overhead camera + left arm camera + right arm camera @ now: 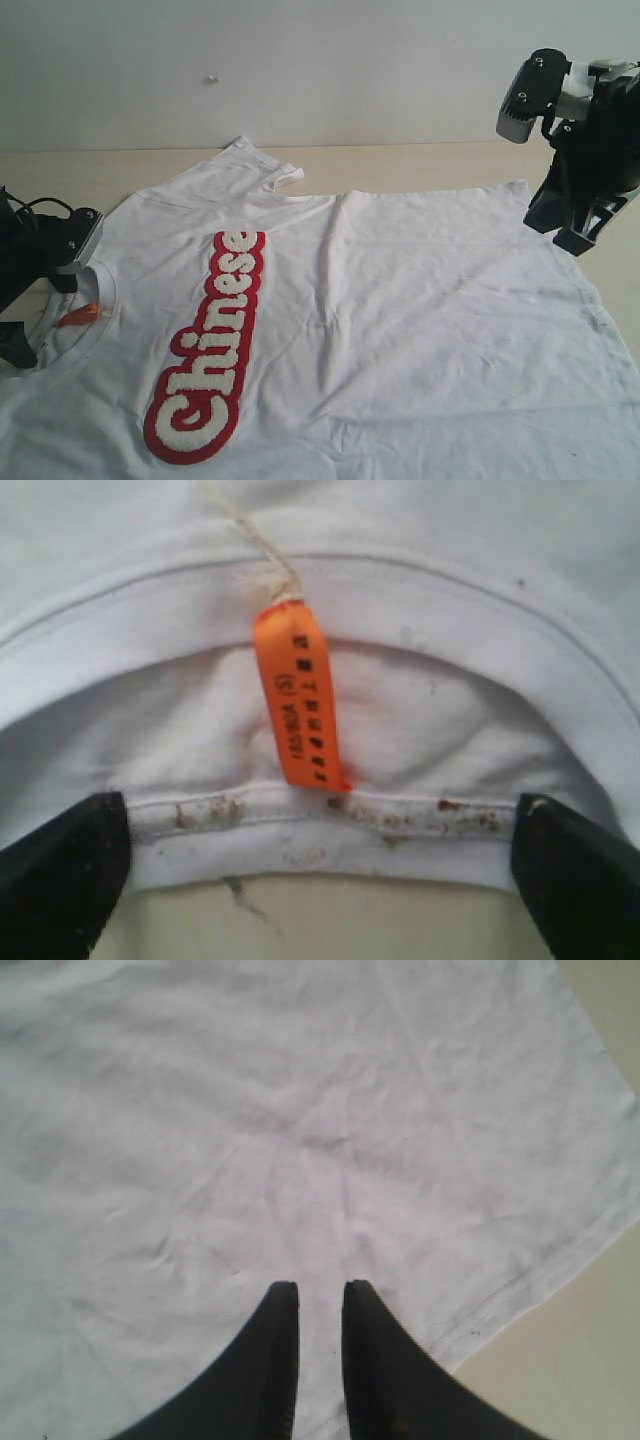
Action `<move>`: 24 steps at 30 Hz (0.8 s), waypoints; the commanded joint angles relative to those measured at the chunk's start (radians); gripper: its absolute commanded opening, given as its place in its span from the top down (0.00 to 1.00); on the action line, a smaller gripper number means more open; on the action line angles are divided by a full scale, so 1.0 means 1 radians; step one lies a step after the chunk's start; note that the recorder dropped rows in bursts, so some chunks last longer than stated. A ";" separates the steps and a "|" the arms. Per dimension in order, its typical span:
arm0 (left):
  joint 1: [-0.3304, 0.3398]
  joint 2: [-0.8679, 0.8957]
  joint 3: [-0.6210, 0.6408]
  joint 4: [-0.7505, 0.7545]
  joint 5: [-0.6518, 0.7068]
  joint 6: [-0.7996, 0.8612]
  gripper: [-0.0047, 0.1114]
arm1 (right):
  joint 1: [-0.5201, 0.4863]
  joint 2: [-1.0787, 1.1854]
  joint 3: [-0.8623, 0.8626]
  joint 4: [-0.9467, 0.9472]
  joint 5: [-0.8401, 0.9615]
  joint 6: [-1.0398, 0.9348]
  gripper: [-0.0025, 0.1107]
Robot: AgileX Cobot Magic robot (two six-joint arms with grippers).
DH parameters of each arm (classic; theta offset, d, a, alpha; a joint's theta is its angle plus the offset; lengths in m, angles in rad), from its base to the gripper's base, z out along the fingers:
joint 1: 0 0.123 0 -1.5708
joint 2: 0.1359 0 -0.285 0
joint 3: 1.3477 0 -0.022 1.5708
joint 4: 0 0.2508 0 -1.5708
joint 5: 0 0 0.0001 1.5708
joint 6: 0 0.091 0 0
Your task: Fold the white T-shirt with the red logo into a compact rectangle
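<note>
The white T-shirt (420, 320) lies spread flat on the table, its collar (107, 290) at the left and its hem at the right. The red logo (210, 350) faces up along the chest. My left gripper (50, 295) is down at the collar, open wide. In the left wrist view the back collar band (200, 825) lies between the open left gripper's (320, 825) fingers, with the orange neck tag (300, 700) just beyond. My right gripper (570, 240) hovers above the far hem corner. Its fingers (320, 1290) stand only narrowly apart, with nothing between them.
Bare tan table (420, 165) runs behind the shirt up to a pale wall. One sleeve (255, 165) points toward the wall. The hem edge (560, 1260) borders bare table (590, 1360) beside the right gripper. The shirt's near side runs out of the exterior view.
</note>
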 commanded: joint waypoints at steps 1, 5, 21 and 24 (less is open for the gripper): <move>0.002 0.025 0.000 -0.002 0.011 -0.002 0.05 | 0.001 -0.001 -0.005 0.005 -0.006 -0.005 0.82; 0.002 0.024 0.000 0.000 0.009 -0.002 0.05 | 0.001 -0.001 -0.005 0.005 -0.004 -0.005 0.82; 0.002 0.024 0.000 0.000 0.008 -0.004 0.05 | 0.001 -0.001 -0.005 0.005 0.008 0.069 0.82; 0.002 0.024 0.000 0.000 0.008 -0.004 0.05 | 0.001 -0.001 -0.005 0.005 -0.025 0.074 0.82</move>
